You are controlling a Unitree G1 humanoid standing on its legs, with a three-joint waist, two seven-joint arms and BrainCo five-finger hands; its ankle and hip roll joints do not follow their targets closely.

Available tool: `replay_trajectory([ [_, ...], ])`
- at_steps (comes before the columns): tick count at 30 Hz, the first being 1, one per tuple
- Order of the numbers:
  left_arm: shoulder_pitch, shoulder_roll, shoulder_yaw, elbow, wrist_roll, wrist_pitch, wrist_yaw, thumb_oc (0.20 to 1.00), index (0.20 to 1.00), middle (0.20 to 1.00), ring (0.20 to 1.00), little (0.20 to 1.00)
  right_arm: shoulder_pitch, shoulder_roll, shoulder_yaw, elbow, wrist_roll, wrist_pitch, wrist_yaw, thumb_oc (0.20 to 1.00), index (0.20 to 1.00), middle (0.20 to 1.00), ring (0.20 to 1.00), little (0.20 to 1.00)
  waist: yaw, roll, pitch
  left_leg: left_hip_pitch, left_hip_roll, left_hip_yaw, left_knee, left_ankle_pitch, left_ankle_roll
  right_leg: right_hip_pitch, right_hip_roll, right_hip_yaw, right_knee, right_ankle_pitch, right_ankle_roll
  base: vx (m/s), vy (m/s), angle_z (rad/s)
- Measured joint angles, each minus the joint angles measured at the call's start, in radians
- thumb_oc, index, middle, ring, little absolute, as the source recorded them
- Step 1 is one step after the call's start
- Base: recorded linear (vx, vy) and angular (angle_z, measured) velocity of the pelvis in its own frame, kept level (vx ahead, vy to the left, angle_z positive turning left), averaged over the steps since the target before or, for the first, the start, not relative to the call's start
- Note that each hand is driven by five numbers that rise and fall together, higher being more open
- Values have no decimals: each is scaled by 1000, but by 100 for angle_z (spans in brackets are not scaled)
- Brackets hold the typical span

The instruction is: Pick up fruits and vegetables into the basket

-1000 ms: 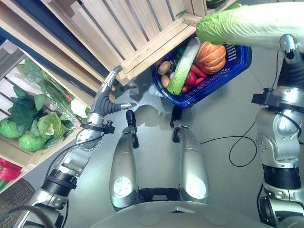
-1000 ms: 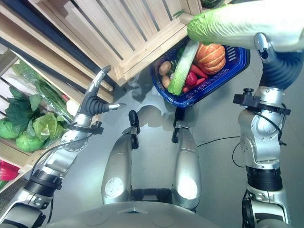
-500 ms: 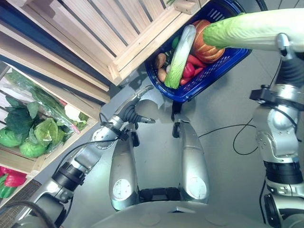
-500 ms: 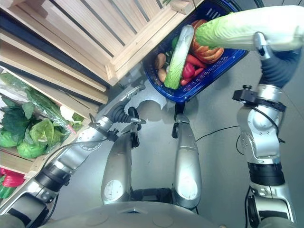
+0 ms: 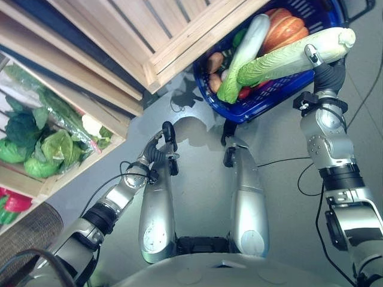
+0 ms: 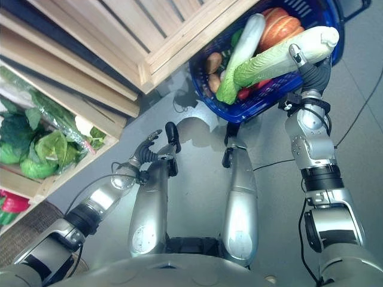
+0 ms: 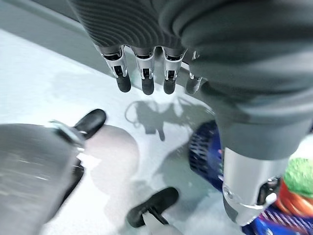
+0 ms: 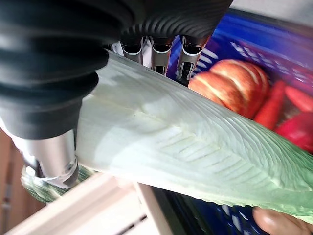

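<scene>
In the left eye view, the blue basket (image 5: 263, 104) sits on the grey floor in the upper right of the frame, tucked against the corner of a slatted wooden crate (image 5: 173, 36) that fills the top centre. Inside the basket lie an orange pumpkin (image 5: 286, 31), a long pale cabbage (image 5: 244, 57), a brown potato (image 5: 215, 62) and something red. The right hand (image 5: 320, 63) is raised at the upper right, its fingers curled round a second long napa cabbage (image 5: 287, 55), which is held slantwise over the basket with its leafy green end pointing toward the frame's centre and its white stem end at the far upper right. The left hand (image 5: 157, 156) hangs low at centre left over bare floor, holding nothing. At the left edge, a wooden shelf (image 5: 90, 158) carries leafy greens (image 5: 51, 152). The right eye view shows the same layout: cabbage over the basket (image 6: 257, 98), left hand (image 6: 146, 154) beside the shelf. In the left wrist view, the fingers (image 7: 142, 76) hang straight and loose above the floor, the basket's blue rim (image 7: 205, 154) at lower right. In the right wrist view, the fingers (image 8: 156, 54) wrap the cabbage's ribbed pale leaf (image 8: 186, 147), with the pumpkin (image 8: 232, 88) and blue mesh behind.
</scene>
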Motion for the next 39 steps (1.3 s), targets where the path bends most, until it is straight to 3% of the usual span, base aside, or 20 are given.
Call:
replay_trajectory([
  [10,50,10,23,5,-33,0,-43,1000,1000,1000,1000,1000,-239,-81,19,307,22,98,59,200,200,200,200,200,58,3,-1,-76,-17,-53,17,21,-4,-56,-28,-37,50,-25,-6,10,-32,14],
  [14,57,40,22,-7,-33,-22,-61,1000,1000,1000,1000,1000,-350,-114,95,459,-45,196,85,200,200,200,200,200,87,7,-2,-79,-22,-64,16,27,-5,-56,-35,-46,61,-29,-8,-4,-19,9],
  [15,56,47,23,-7,-33,-26,-61,1000,1000,1000,1000,1000,-373,-115,117,494,-57,225,89,1000,1000,1000,1000,1000,95,10,-2,-81,-23,-67,16,28,-5,-56,-36,-49,61,-30,-8,-7,-10,7],
  [19,61,62,21,-27,-31,-49,-62,1000,1000,1000,1000,1000,-400,-113,169,660,-95,309,98,1000,1000,1000,1000,1000,135,54,-3,-95,-35,-88,15,37,-2,-56,-50,-69,62,-30,-7,-13,-9,14],
  [25,82,124,22,-41,54,-65,-23,1000,1000,1000,1000,1000,-355,-91,167,734,-95,316,95,1000,1000,1000,1000,1000,147,56,-4,-89,-47,-97,15,38,0,-47,-59,-71,64,-28,-9,-17,9,6],
  [32,86,131,20,-45,198,-63,33,1000,1000,1000,1000,1000,-159,-70,134,615,-86,196,44,1000,1000,1000,1000,1000,108,56,-5,27,-50,-91,-21,38,16,69,-47,-51,15,-23,14,0,89,0],
  [36,122,118,29,-32,186,-64,18,1000,1000,1000,1000,1000,77,-22,67,359,-129,71,-81,1000,1000,1000,1000,1000,59,55,-4,141,-46,-57,-76,40,26,173,-11,1,-63,6,31,-51,120,-16],
  [39,148,97,48,-14,157,-65,-4,1000,1000,1000,1000,1000,201,22,63,270,-188,17,-151,1000,1000,1000,1000,1000,15,54,-4,212,-38,-28,-103,35,30,248,3,15,-125,32,43,33,95,-28],
])
